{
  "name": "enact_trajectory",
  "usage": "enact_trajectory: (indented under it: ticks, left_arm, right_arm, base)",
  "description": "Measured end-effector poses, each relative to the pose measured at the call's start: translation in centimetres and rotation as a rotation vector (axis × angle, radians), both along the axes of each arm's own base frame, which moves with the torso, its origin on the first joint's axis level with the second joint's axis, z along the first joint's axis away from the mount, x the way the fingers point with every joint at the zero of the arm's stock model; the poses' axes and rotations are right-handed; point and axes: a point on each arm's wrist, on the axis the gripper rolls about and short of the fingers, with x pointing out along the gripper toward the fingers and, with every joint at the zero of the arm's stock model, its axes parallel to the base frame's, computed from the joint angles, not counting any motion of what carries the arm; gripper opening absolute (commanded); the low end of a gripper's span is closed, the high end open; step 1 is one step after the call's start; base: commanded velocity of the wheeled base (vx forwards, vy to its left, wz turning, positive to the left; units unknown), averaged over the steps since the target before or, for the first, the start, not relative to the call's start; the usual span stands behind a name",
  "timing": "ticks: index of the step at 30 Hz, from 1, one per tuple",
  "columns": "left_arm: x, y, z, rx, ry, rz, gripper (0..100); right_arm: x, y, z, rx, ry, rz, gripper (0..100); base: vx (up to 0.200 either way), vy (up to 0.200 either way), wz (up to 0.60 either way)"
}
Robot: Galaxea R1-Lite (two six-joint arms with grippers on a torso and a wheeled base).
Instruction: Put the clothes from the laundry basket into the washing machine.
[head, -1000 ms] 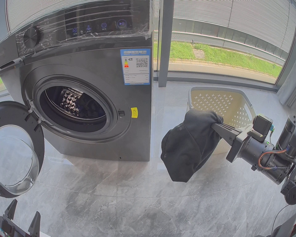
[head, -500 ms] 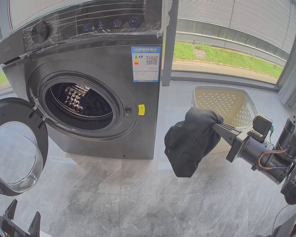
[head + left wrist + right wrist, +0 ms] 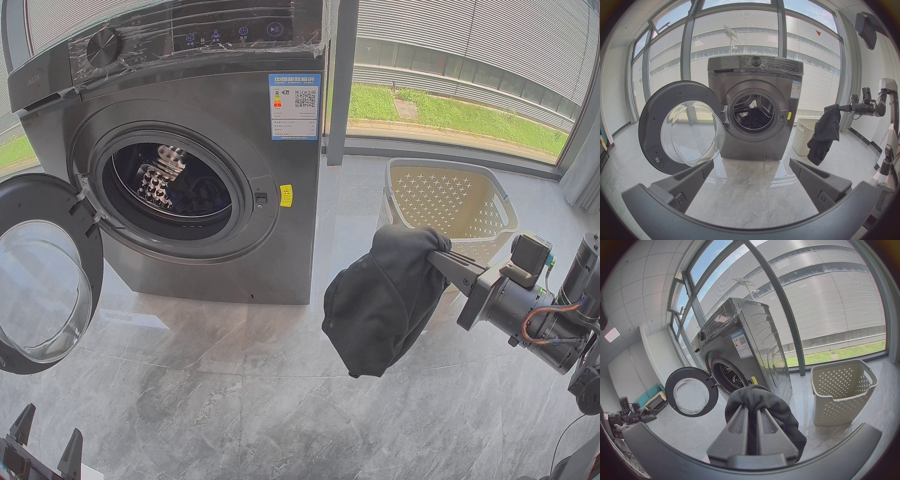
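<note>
The right gripper [image 3: 435, 255] is clamped tight on a black garment [image 3: 375, 306], its two fingers pressed together with a fold of cloth pinched between them. The garment hangs free in the air, bunched at the top where it is caught and drooping down toward the floor [image 3: 250, 400] without touching it. It sits between the washing machine [image 3: 206, 87] and the laundry basket [image 3: 451, 165], just in front of the basket's near wall. The basket stands upright on the floor beside the machine's right side, close to the window [image 3: 469, 56].

Over at the washing machine, the round door [image 3: 47, 287] is swung wide open to the left, its glass bowl facing out, and the drum [image 3: 167, 187] is open to view. From the left wrist view a dark heap [image 3: 752, 120] lies low inside it.

Down at the lower left, the left gripper [image 3: 50, 426] hangs low above the floor, well apart from the garment, fingers spread wide and holding nothing.
</note>
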Motion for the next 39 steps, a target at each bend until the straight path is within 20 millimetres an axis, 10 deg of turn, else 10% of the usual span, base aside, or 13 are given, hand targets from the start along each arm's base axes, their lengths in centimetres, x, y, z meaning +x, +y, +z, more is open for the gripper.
enact_trajectory:
  ticks: [39]
  left_arm:
    - [0.0, 0.0, 0.0, 0.0, 0.0, 0.0, 100]
  right_arm:
    - [0.07, -0.01, -0.06, -0.002, 0.003, -0.005, 0]
  base:
    - [0.0, 0.123, 0.0]
